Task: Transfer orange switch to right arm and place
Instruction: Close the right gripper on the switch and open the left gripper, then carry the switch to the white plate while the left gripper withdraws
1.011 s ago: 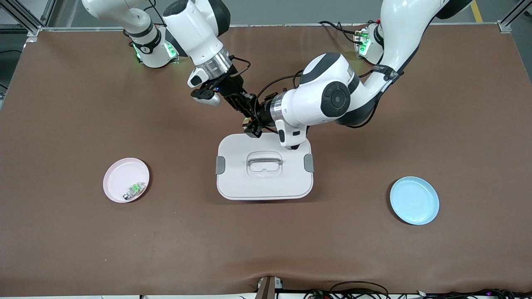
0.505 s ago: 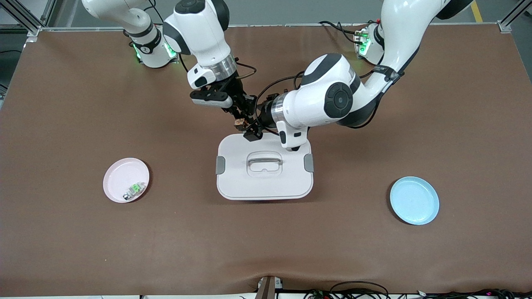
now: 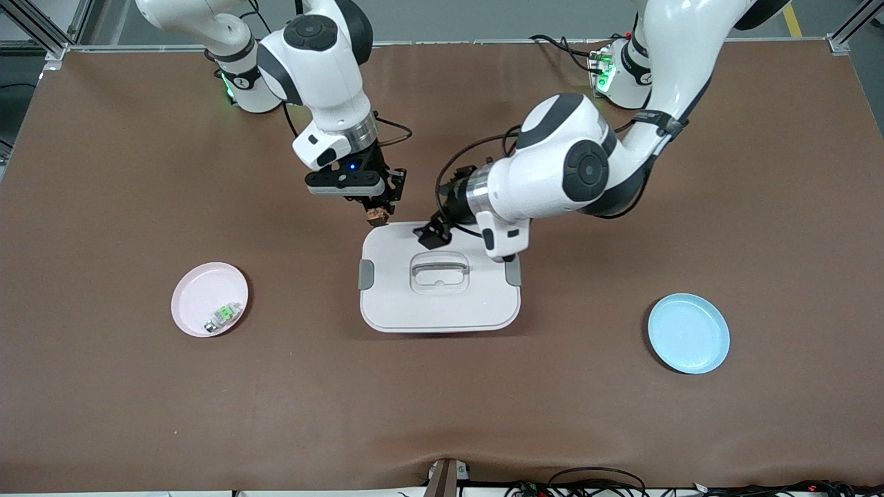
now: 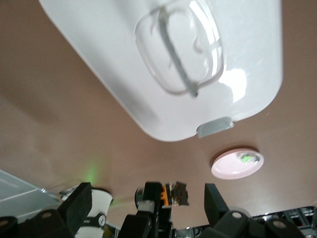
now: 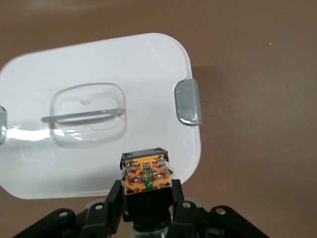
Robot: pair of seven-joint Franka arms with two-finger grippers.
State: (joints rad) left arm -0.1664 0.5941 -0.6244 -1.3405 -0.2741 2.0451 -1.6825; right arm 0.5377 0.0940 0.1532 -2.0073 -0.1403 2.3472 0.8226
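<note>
The orange switch (image 3: 376, 218) is a tiny black oblong part with an orange middle, and my right gripper (image 3: 377, 209) is shut on it. It hangs over the table just off the white box's corner that lies farthest from the front camera. In the right wrist view the switch (image 5: 147, 174) sits between the black fingers (image 5: 115, 199) of the right gripper (image 5: 147, 201), orange face outward. My left gripper (image 3: 432, 236) is open and holds nothing, over the box's edge nearest the robots. In the left wrist view the left gripper (image 4: 147, 203) stands wide, with the switch (image 4: 173, 194) seen farther off.
A white lidded box (image 3: 394, 310) with a grey handle sits mid-table. A pink plate (image 3: 197, 293) toward the right arm's end holds a tiny green-and-white component (image 3: 222, 315). A bare blue plate (image 3: 688, 333) lies toward the left arm's end.
The left gripper opened and let go of the switch, then drew back toward its own end. The right gripper, shut on the switch, carried it away toward the right arm's end.
</note>
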